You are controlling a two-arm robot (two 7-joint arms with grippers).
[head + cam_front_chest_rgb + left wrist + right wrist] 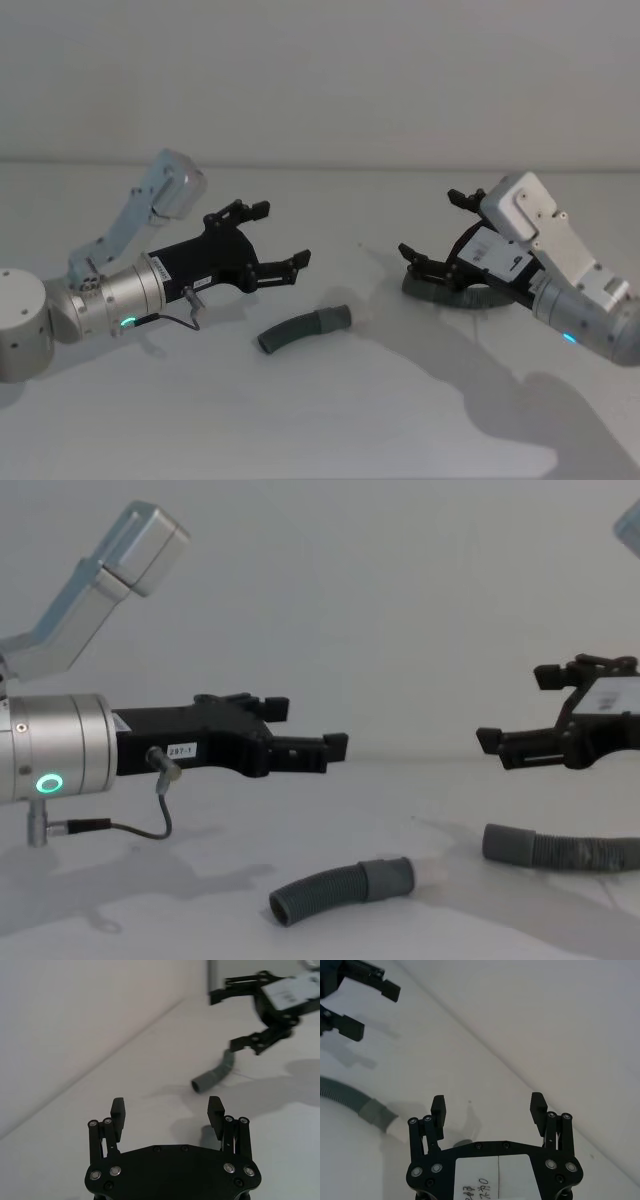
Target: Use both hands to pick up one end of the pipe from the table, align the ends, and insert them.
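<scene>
We saw the left hand (283, 233) and right hand (430, 222) hovering, fingers spread wide and empty. One ribbed hose piece (300, 330) lay on the worktop (350, 430) between them. The other hose piece (560, 848) lay mostly hidden beneath the right hand in the head view, its end cut off in the chest view.

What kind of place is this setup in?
Probably a bare lab test bench: plain whitish table, blank wall behind, and the open left gripper and right gripper poised near one ribbed hose piece and a second hose piece.
</scene>
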